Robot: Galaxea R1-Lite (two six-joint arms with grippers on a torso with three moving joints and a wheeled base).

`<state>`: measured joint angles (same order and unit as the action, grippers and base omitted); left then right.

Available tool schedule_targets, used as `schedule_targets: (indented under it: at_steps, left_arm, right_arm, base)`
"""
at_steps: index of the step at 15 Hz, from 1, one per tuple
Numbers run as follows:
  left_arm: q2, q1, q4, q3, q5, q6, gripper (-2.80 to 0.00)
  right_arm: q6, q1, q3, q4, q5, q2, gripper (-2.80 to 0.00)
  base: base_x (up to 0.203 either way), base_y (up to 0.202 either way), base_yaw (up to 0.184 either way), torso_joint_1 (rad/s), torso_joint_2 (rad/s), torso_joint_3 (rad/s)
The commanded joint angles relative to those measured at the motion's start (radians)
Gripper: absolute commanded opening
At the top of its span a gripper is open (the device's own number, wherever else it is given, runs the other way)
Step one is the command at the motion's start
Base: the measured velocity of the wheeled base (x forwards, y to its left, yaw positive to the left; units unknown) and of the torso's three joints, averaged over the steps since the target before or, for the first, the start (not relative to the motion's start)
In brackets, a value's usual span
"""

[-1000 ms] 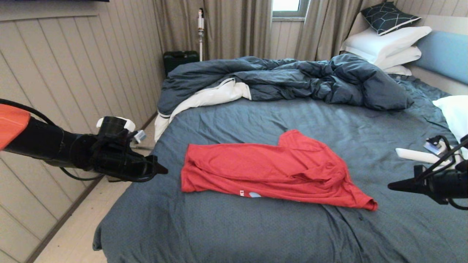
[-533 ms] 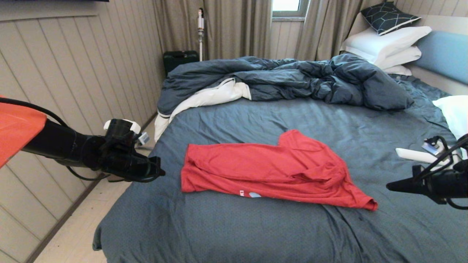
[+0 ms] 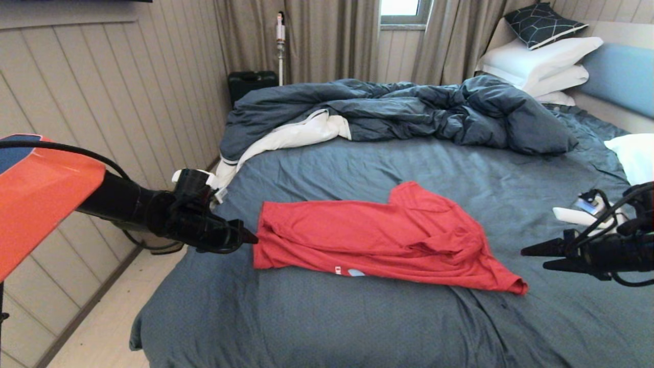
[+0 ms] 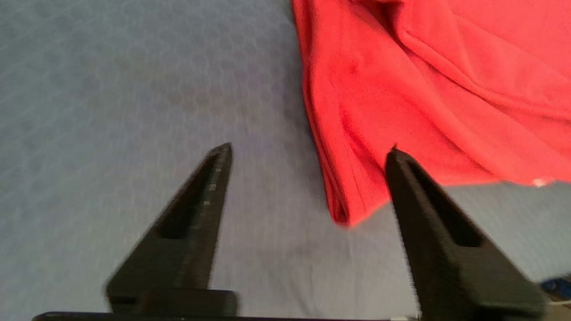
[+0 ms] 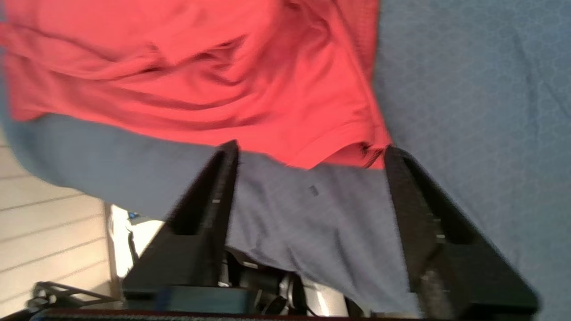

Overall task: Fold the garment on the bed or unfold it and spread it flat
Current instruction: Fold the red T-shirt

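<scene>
The red T-shirt (image 3: 378,240) lies rumpled and partly doubled over on the blue-grey sheet of the bed (image 3: 357,322), with a scrap of white print at its near edge. My left gripper (image 3: 250,238) hangs open just off the shirt's left edge; in the left wrist view the shirt's folded corner (image 4: 352,196) lies between the spread fingers of the left gripper (image 4: 308,151). My right gripper (image 3: 529,257) is open, a little right of the shirt's near right corner (image 5: 357,151), which shows just ahead of the right gripper (image 5: 310,149) in its wrist view.
A rumpled dark blue duvet (image 3: 409,110) with white lining fills the far half of the bed. White pillows (image 3: 541,61) are stacked at the far right by the light blue headboard (image 3: 621,76). The panelled wall (image 3: 102,112) and floor lie to the left.
My left gripper has moved right and forward until it reaches the shirt's left edge. My right gripper has crept left toward the shirt's near right corner. The shirt has not moved.
</scene>
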<state>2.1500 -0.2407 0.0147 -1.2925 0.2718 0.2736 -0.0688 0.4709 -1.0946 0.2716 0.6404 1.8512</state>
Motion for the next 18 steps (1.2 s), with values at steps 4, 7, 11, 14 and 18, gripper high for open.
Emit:
schedule_targets:
  at_steps: [4, 7, 11, 14, 18]
  left_arm:
    - [0.101, -0.005, -0.002, -0.059, -0.002, 0.001, 0.00]
    - [0.122, -0.024, 0.002, -0.095, 0.001, 0.004, 0.00]
    - [0.134, -0.055, 0.004, -0.129, 0.001, 0.032, 0.00]
    - [0.105, -0.069, 0.001, -0.100, 0.001, 0.050, 0.00]
    - [0.104, -0.072, -0.004, -0.071, 0.003, 0.067, 0.00]
  right_arm:
    - [-0.002, -0.017, -0.061, -0.002, -0.036, 0.097, 0.00]
    - [-0.002, -0.017, -0.071, -0.003, -0.039, 0.134, 0.00]
    - [-0.002, -0.017, -0.097, -0.002, -0.039, 0.167, 0.00]
    - [0.000, -0.036, -0.099, -0.003, -0.038, 0.171, 0.00]
    - [0.001, -0.067, -0.108, -0.003, -0.044, 0.206, 0.00]
  base:
    - [0.000, 0.000, 0.000, 0.000, 0.00, 0.000]
    - [0.000, 0.000, 0.000, 0.000, 0.00, 0.000]
    - [0.000, 0.000, 0.000, 0.000, 0.00, 0.000]
    - [0.000, 0.000, 0.000, 0.000, 0.00, 0.000]
    - [0.000, 0.000, 0.000, 0.000, 0.00, 0.000]
